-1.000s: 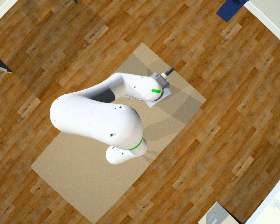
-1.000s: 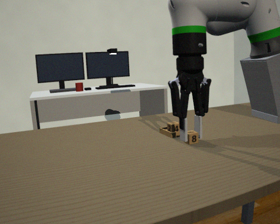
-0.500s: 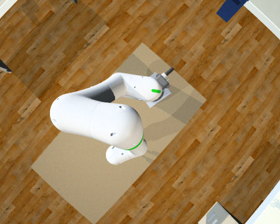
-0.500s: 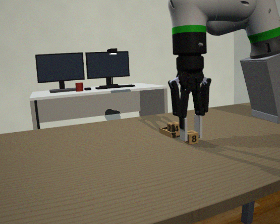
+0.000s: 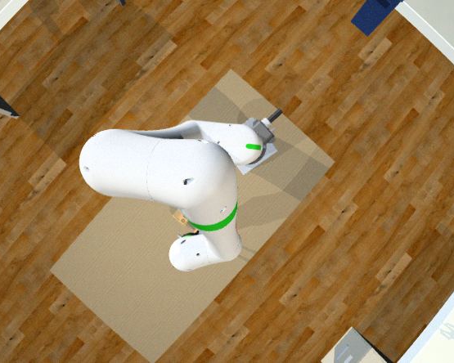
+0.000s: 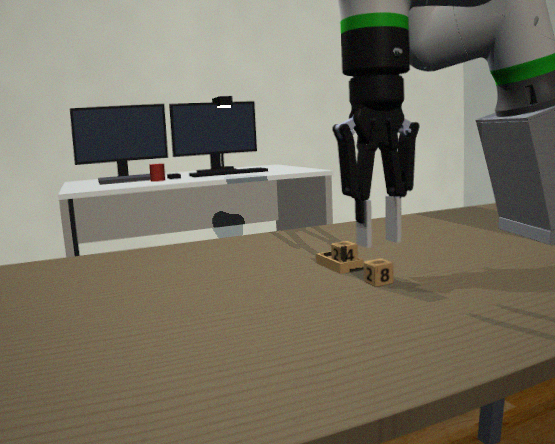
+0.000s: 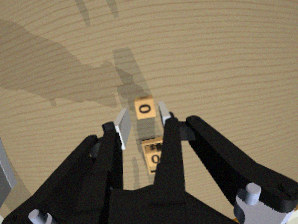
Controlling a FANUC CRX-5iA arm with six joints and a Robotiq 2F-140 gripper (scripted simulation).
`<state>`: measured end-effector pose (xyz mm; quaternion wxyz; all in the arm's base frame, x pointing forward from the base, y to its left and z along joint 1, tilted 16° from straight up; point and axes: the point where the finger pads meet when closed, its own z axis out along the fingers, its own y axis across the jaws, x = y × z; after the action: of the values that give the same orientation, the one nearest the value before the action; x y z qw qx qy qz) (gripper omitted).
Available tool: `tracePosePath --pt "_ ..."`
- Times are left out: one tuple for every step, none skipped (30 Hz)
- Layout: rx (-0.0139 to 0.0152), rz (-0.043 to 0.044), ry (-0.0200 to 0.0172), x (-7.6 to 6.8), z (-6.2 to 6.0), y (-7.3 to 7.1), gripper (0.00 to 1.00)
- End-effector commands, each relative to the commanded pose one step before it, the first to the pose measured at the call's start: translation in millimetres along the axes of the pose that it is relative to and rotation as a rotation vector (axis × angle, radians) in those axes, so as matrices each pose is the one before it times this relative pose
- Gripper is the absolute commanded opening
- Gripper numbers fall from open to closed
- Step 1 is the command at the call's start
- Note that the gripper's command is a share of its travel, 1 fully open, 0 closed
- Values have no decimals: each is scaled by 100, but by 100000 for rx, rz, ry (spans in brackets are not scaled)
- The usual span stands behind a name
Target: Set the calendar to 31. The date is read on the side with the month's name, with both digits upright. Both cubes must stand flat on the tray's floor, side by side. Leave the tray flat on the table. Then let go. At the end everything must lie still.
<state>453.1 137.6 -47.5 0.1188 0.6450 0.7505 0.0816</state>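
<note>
White-shelled and smoothly rounded along the arm (image 5: 189,168) (image 6: 451,35), banded in bright green, dotted with small dark recesses, grey at the angular pedestal (image 6: 511,175), then black from the wrist down through the angular, many-linked gripper (image 6: 379,244) (image 7: 144,113), tipped with flat, pale grey fingertips (image 6: 393,220).

Black digits mark the light-brown wooden cubes (image 6: 378,273) (image 7: 145,108).
</note>
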Motion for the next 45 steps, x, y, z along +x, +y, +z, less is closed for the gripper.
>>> tracePosePath --pt "307 -22 5 -57 -2163 55 29" --pt "-1 0 -1 0 -441 1 29" --pt "-1 0 -1 0 -391 1 29" --pt "0 0 0 0 -336 0 29" --pt "1 0 1 0 -277 -1 29" --pt "-1 0 -1 0 -217 1 29" --pt "0 0 0 0 -158 0 29" --pt "1 0 1 0 -103 -1 29" --pt "1 0 1 0 -57 0 29" --pt "0 0 0 0 -23 0 29" --pt "0 0 0 0 -3 0 29" --pt "0 0 0 0 0 0 100" --pt "0 0 0 0 0 0 100" --pt "0 0 0 0 0 0 100" --pt "0 0 0 0 0 0 100" --pt "0 0 0 0 0 0 100" --pt "0 0 0 0 0 0 100" --pt "0 0 0 0 0 0 100" --pt "0 0 0 0 0 0 100" --pt "0 0 0 0 0 0 100" --pt "0 0 0 0 0 0 100" --pt "0 0 0 0 0 0 100" --pt "0 0 0 0 0 0 100" --pt "0 0 0 0 0 0 100" --pt "0 0 0 0 0 0 100" --pt "0 0 0 0 0 0 100" --pt "0 0 0 0 0 0 100" --pt "0 0 0 0 0 0 100" --pt "0 0 0 0 0 0 100" --pt "0 0 0 0 0 0 100" --pt "0 0 0 0 0 0 100" --pt "0 0 0 0 0 0 100" --pt "0 0 0 0 0 0 100" --pt "0 -23 0 0 9 0 100" --pt "1 -131 0 2 53 -2 100" --pt "2 -270 1 4 108 -5 100" --pt "4 -378 2 5 151 -8 100" --pt "6 -418 4 6 167 -10 100" --pt "6 -379 6 6 151 -10 100" --pt "5 -271 5 4 108 -8 100" --pt "3 -132 3 2 53 -4 100" --pt "1 -23 1 0 9 -1 100" --pt "0 0 0 0 0 0 29" --pt "0 0 0 0 0 0 29" --pt "0 0 0 0 0 0 29"
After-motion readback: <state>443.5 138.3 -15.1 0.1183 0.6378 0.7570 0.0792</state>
